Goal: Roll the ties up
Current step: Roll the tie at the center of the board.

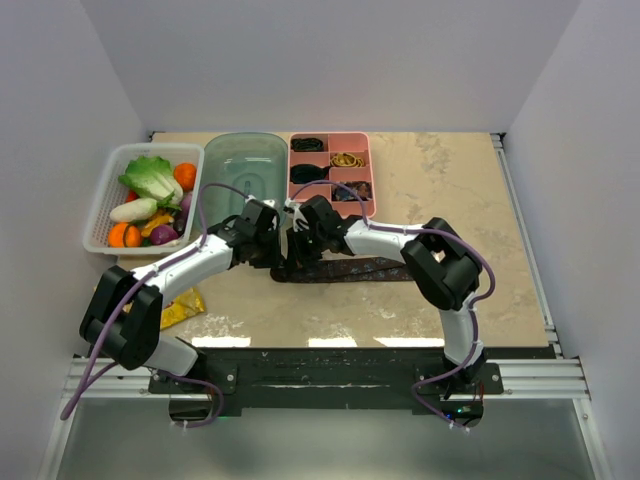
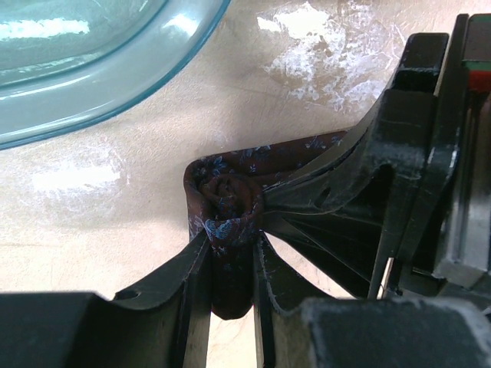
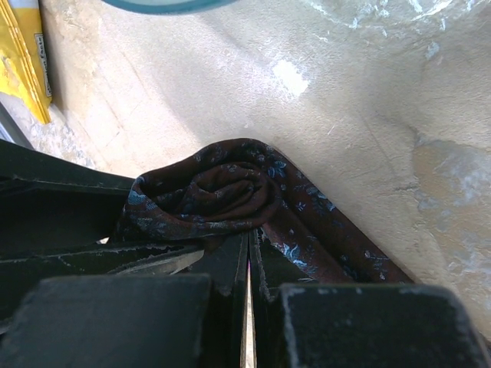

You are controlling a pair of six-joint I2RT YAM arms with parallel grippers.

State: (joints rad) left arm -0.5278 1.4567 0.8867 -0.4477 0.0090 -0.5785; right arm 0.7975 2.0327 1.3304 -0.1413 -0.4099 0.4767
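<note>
Left arm (image 1: 188,261) and right arm (image 1: 378,238): white shells, chunky black joints. Thin purple cables (image 1: 88,370) loop off each from the black base (image 1: 310,376). Left gripper (image 2: 230,249) and right gripper (image 3: 247,249) are both matte black, fingers scuffed pale along the edges.

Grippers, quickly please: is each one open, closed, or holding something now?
Left gripper: jaws closed on the rolled tie.
Right gripper: jaws closed beside the roll; pinching fabric or not cannot be told.
</note>
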